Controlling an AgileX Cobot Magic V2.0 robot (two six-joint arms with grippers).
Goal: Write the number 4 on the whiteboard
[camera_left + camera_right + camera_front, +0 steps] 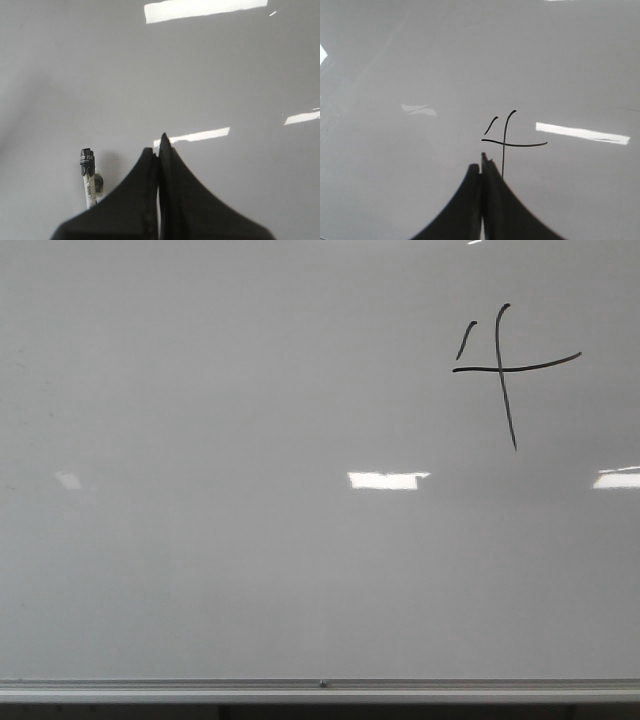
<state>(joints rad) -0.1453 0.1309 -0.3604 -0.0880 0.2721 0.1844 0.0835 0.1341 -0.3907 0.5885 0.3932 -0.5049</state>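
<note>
From the front, the number 4 (pixel 505 368) is sitting in the upper right part of the whiteboard (pixel 250 570), and neither of my hands is showing there. Through my left wrist camera, my left hand (pixel 159 146) is pressing its fingers together on nothing, with a marker (pixel 88 177) lying just beside it. Through my right wrist camera, my right hand (pixel 483 162) is also pinched closed and empty, its tips sitting just below the number 4 (pixel 506 142), near the vertical stroke's lower end.

- The left gripper (pixel 159 150) has its two black fingers (pixel 142 200) pressed together, with nothing between them.
- The right gripper (pixel 482 167) is closed the same way, its dark fingers (pixel 465 210) touching at the tips.
- No arm shows in the front view.
</note>
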